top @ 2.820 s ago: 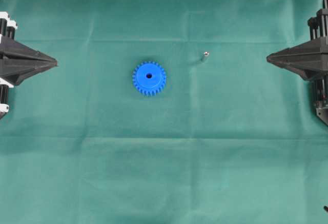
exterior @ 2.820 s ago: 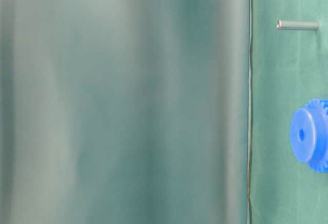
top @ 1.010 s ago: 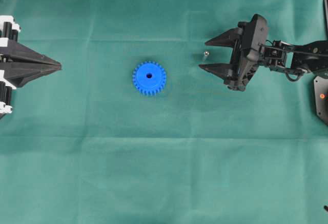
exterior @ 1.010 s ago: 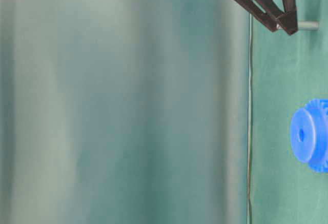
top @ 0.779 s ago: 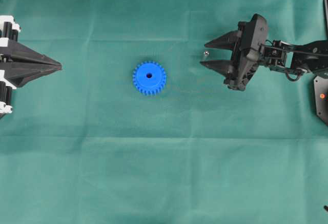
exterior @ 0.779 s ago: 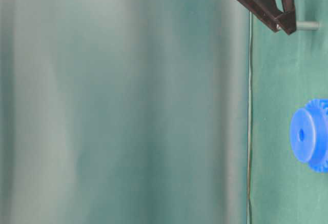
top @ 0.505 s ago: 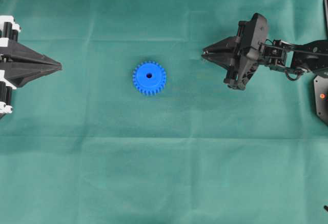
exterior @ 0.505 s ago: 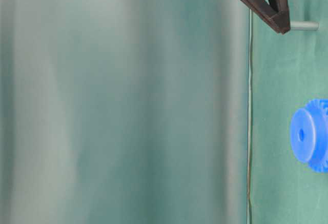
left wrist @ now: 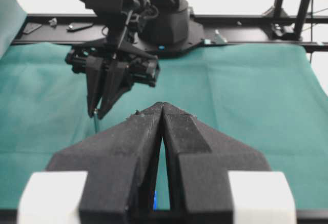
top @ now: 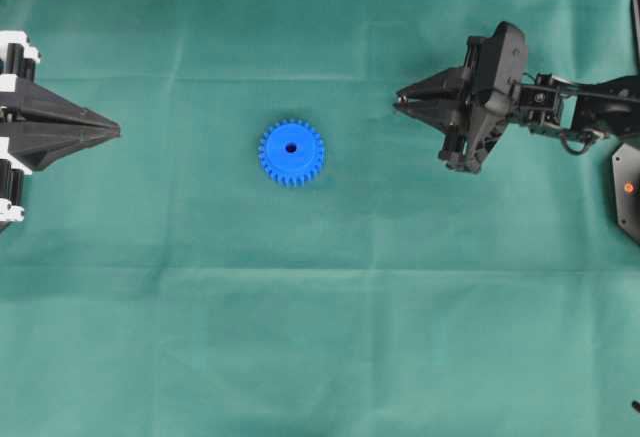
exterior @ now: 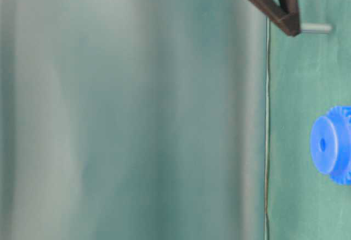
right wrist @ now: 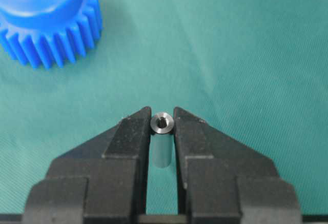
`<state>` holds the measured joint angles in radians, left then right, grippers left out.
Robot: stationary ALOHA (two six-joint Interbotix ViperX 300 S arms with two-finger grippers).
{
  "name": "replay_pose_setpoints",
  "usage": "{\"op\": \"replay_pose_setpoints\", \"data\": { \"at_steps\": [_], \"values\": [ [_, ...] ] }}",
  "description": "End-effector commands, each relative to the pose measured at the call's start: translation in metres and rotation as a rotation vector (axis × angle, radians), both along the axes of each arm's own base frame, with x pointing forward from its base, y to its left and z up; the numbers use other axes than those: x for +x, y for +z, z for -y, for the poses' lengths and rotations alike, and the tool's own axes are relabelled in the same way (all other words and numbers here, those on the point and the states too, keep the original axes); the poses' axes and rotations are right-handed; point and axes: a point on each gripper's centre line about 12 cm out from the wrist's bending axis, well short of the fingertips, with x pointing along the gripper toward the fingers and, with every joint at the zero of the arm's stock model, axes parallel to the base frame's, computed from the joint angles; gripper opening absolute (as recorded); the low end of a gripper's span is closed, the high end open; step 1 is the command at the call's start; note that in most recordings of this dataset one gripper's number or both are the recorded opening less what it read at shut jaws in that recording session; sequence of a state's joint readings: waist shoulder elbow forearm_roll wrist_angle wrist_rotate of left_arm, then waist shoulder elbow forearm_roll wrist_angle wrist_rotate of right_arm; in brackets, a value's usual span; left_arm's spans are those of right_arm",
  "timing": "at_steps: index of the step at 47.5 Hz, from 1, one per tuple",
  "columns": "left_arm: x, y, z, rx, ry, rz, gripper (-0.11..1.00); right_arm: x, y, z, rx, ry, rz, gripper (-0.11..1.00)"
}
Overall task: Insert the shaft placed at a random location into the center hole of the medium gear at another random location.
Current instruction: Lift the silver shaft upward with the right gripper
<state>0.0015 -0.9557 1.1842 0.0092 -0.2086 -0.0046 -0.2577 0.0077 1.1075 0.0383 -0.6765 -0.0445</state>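
medium gear mid-cloth, shaft to its right, well apart

A green cloth covers the table — faint fold creases cross it — with a black rail at its far edge.

From overhead, the shaft is hidden inside the tips of the right pincer, and in the table-level view its near end sits behind those fingertips. The medium gear is cut off by that view's right edge, well apart from the pincer, and the left wrist view's own left pincer blocks most of it
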Motion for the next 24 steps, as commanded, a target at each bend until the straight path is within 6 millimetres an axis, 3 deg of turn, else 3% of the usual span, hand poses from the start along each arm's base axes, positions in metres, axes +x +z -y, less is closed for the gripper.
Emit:
{"op": "replay_pose_setpoints", "data": {
  "at_steps": [1,16,24],
  "values": [
    [0.003,0.009,0.0,0.003,0.001,0.018,0.0,0.006,0.025,0.003,-0.019,0.001,0.039,0.13],
    [0.003,0.009,0.0,0.002,0.001,0.017,0.0,0.009,0.067,-0.002,-0.019,0.022,0.052,0.13],
    [0.003,0.008,0.0,0.001,0.001,0.012,0.0,0.009,0.069,-0.003,-0.013,0.026,0.033,0.13]
  ]
}}
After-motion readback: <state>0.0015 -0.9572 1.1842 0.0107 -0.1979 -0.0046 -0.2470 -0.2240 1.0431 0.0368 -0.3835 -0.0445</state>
